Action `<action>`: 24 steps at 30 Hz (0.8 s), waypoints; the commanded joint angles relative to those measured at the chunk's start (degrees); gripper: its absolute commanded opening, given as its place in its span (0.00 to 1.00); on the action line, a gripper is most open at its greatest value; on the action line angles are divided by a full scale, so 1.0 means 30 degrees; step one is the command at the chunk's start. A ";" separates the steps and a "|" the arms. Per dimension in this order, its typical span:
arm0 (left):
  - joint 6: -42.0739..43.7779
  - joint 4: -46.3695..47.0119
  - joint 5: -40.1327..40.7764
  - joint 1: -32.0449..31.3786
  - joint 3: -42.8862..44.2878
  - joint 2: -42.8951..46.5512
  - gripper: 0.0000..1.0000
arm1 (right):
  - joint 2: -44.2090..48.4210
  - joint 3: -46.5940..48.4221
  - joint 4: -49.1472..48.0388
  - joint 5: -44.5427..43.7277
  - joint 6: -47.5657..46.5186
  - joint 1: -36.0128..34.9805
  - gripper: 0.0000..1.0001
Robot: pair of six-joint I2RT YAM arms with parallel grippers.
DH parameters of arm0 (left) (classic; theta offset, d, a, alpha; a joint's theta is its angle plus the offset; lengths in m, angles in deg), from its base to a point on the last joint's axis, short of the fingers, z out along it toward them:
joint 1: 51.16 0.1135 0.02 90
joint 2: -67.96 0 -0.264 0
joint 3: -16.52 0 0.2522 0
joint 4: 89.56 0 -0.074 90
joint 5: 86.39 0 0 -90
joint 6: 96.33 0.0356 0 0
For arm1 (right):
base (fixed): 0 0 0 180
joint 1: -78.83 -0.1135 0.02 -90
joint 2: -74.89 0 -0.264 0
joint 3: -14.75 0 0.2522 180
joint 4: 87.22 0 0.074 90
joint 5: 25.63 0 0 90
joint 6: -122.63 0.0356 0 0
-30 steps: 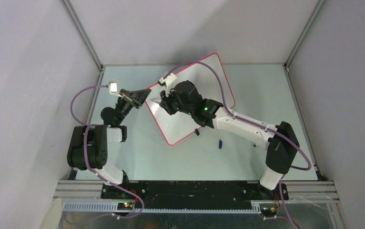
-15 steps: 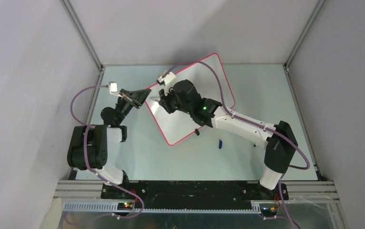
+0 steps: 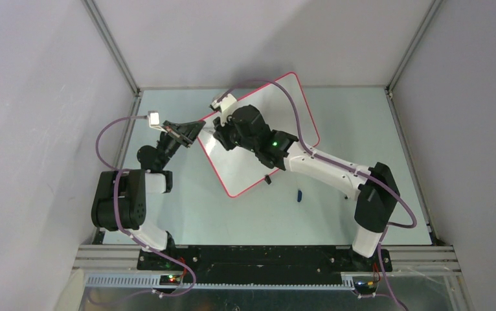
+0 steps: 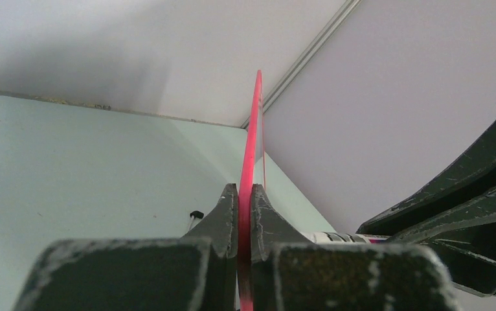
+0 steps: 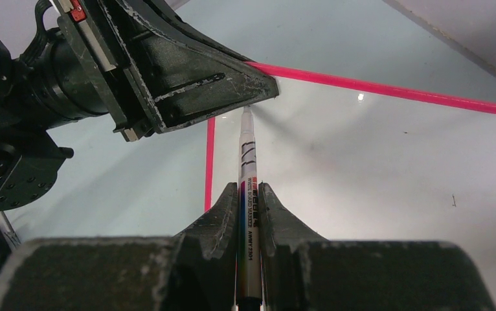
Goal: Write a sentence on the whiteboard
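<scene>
The whiteboard (image 3: 240, 173), glossy white with a thin red-pink rim, is held skewed above the table. My left gripper (image 3: 198, 130) is shut on its left corner; in the left wrist view the red rim (image 4: 246, 194) sits clamped between the fingers. Over that same corner my right gripper (image 3: 218, 137) is shut on a whiteboard marker (image 5: 248, 170). The marker's tip points at the white surface (image 5: 388, 168), just under the left gripper (image 5: 258, 87). Whether the tip touches I cannot tell. The sentence is out of view.
A small blue marker cap (image 3: 300, 194) lies on the pale green table (image 3: 349, 123) in front of the board. A black marker cap shows at the board's near edge. Grey walls close in the table on three sides.
My right arm has shifted a little up and to the left, bringing the marker closer to the board's left corner. The left arm and the board have not moved.
</scene>
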State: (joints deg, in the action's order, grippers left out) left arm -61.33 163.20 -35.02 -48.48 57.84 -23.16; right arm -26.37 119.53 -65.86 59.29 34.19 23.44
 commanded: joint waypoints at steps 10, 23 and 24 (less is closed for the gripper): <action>0.1921 0.0446 -0.0834 -0.0570 -0.0160 -0.0042 0.01 | -0.0496 0.1197 0.0262 -0.0679 -0.0257 -0.0103 0.00; 0.1921 0.0427 -0.0834 -0.0577 -0.0159 -0.0048 0.01 | 0.0189 0.0777 0.1135 -0.0718 -0.0477 -0.0080 0.00; 0.1926 0.0427 -0.0819 -0.0574 -0.0160 -0.0049 0.01 | 0.0224 0.0847 0.1337 -0.0542 -0.0466 -0.0087 0.00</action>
State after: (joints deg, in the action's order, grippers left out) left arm -61.29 163.17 -34.87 -48.59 57.84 -23.13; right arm -27.33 120.69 -63.81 57.96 33.88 23.39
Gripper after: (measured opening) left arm 0.042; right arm 0.163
